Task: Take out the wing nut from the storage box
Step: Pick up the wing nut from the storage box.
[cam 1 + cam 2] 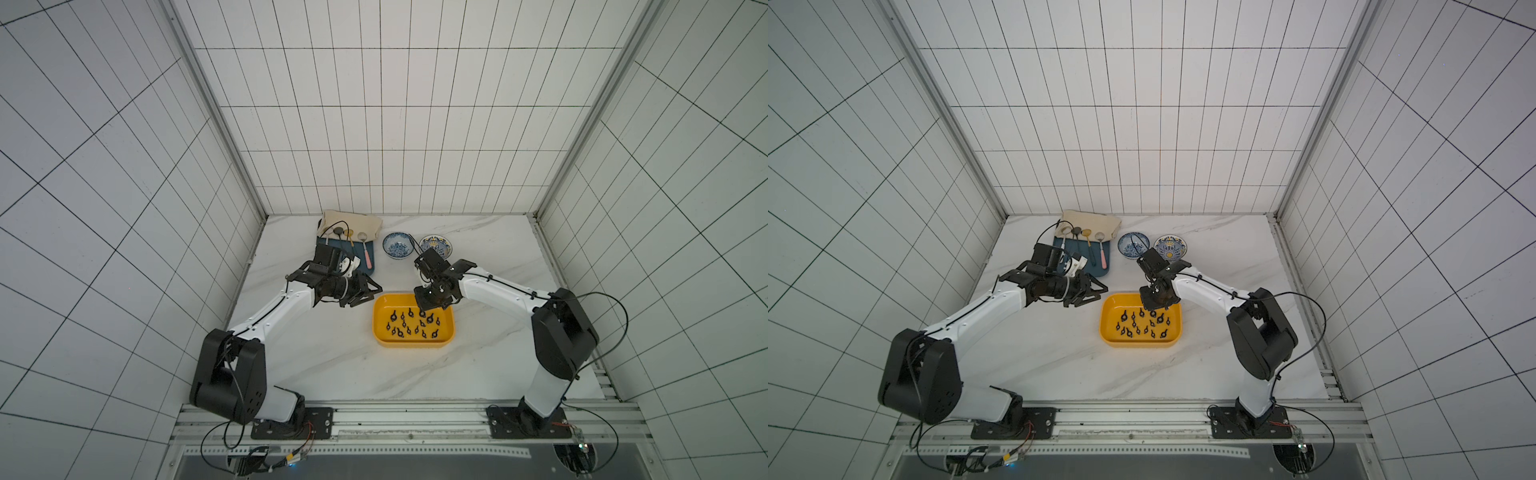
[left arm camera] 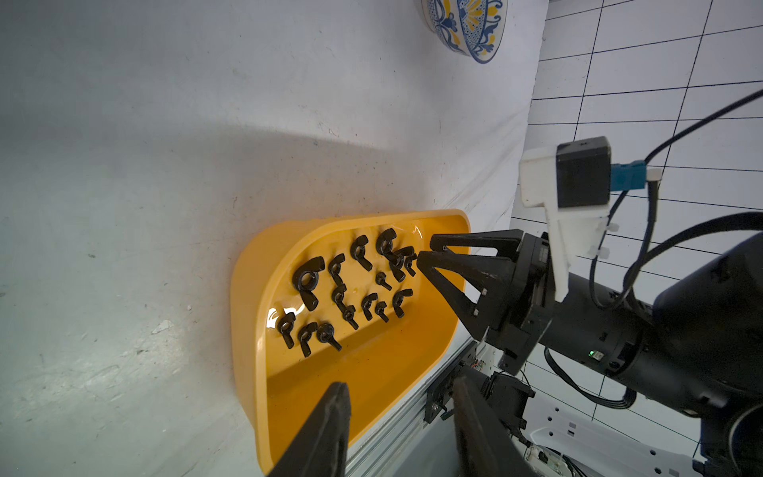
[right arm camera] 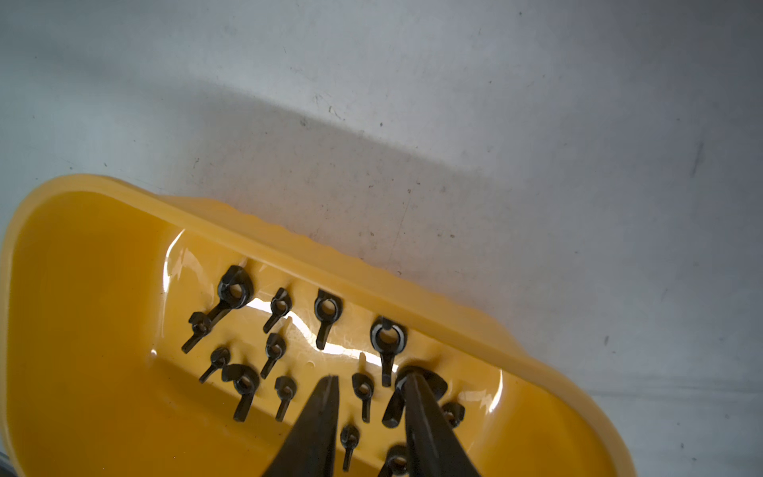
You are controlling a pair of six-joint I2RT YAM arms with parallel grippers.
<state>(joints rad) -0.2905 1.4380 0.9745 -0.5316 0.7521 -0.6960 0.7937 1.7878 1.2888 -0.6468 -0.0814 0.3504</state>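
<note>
Two tools are at the yellow storage box (image 1: 411,344), which sits on the tabletop (image 1: 332,365) between the arms, and only one of them is inside it. The right tool (image 3: 369,378) reaches down into the far side of the box, its jaws a narrow way apart with nothing clamped between them. Black wing nuts (image 2: 305,281) lie scattered across the box floor.

The one that matters, I judge, is the small wing nut (image 3: 363,390) seen in the gap between the two fingertips. Its long axis runs roughly along the fingers rather than across the gap, so the jaws would close on its narrow sides. A larger wing nut (image 3: 437,384) lies right beside one fingertip, partly behind it. I cannot tell whether they touch, and it could be caught or shoved as the jaws close.

The left tool (image 1: 368,296) hovers outside the box, just beside its short wall on the left arm's side, with its jaws well apart and empty. The right arm is plainly the nearer.

In both top views the right tool's own body covers the nuts beneath it. The right wrist view cuts off the nearest nuts at its edge. How high the fingertips stand above the box floor is hard to make out.
</note>
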